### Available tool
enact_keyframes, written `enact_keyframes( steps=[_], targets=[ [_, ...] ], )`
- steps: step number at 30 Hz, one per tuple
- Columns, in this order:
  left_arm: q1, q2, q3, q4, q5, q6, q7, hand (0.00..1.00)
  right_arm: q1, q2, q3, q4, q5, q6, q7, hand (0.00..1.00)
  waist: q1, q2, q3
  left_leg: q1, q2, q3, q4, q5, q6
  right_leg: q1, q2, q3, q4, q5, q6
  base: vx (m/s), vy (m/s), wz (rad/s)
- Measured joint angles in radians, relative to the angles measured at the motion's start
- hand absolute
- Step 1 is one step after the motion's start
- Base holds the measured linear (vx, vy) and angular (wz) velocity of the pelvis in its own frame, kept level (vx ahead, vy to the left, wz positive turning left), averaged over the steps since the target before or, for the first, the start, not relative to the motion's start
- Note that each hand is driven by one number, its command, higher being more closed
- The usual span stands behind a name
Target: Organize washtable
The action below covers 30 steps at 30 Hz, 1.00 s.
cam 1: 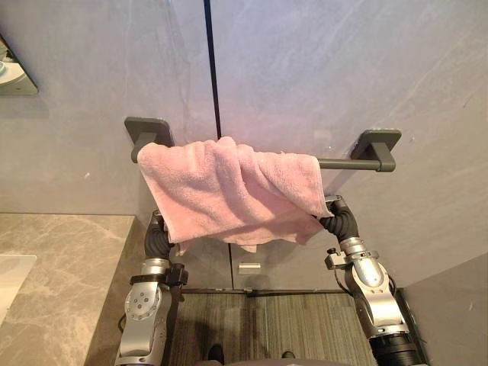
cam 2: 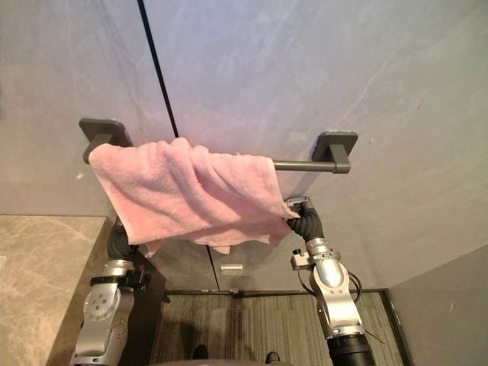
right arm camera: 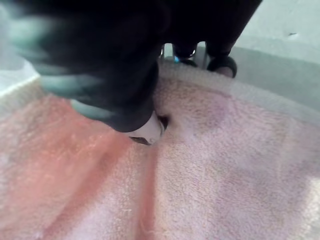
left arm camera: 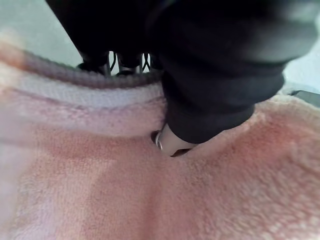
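A pink towel [cam 1: 229,191] hangs bunched over the left part of a dark grey towel bar [cam 1: 347,163] fixed to the grey wall. Both arms reach up under it from below. My left hand [left arm camera: 170,142] holds the towel's lower left part, thumb pressed into the near side and fingers [left arm camera: 95,66] behind the edge. My right hand [right arm camera: 147,131] pinches the lower right corner the same way, its fingers [right arm camera: 220,63] behind the cloth. In the eye views the towel covers both hands, and the dark wrist covers [cam 1: 339,217] stick out beneath it.
A beige marble countertop [cam 1: 61,267] lies at the lower left, with a white basin's edge [cam 1: 9,278] at its far left. A mirror corner [cam 1: 15,76] shows at the upper left. The right end of the bar is bare. Striped flooring [cam 1: 267,320] lies below.
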<state>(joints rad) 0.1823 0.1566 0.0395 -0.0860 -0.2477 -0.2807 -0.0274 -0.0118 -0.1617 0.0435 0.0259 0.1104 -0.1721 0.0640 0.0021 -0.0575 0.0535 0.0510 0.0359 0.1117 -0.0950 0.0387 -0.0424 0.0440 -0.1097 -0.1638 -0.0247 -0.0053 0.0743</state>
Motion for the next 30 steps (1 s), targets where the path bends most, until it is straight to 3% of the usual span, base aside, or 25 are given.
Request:
enact_keyframes(
  steps=[12,16,30],
  targets=[
    [-0.001,-0.037,-0.011,-0.004,0.001,0.001,-0.016,1.0,0.0,0.018,-0.047,0.01,-0.002,0.0,-0.003,1.0,-0.026,0.027,-0.01,0.0,0.0,0.001,0.0,0.0,0.0,0.0,0.0,0.001,0.0,0.0,0.0,0.0,0.0,0.0],
    [-0.001,-0.037,-0.019,-0.005,0.001,0.001,-0.017,1.0,0.001,0.041,-0.06,0.036,-0.001,-0.001,-0.006,1.0,-0.039,0.028,-0.011,0.0,0.0,0.001,0.0,0.0,0.0,0.0,0.0,0.001,0.0,0.0,0.001,0.0,0.0,0.0],
    [-0.001,-0.075,-0.034,0.001,0.0,0.025,-0.017,1.0,0.002,0.079,-0.087,0.077,-0.002,0.0,-0.042,1.0,-0.041,0.028,-0.011,0.0,0.0,0.005,0.0,-0.007,0.0,0.003,0.0,0.004,-0.002,-0.002,0.003,0.0,0.0,0.0]
  ],
)
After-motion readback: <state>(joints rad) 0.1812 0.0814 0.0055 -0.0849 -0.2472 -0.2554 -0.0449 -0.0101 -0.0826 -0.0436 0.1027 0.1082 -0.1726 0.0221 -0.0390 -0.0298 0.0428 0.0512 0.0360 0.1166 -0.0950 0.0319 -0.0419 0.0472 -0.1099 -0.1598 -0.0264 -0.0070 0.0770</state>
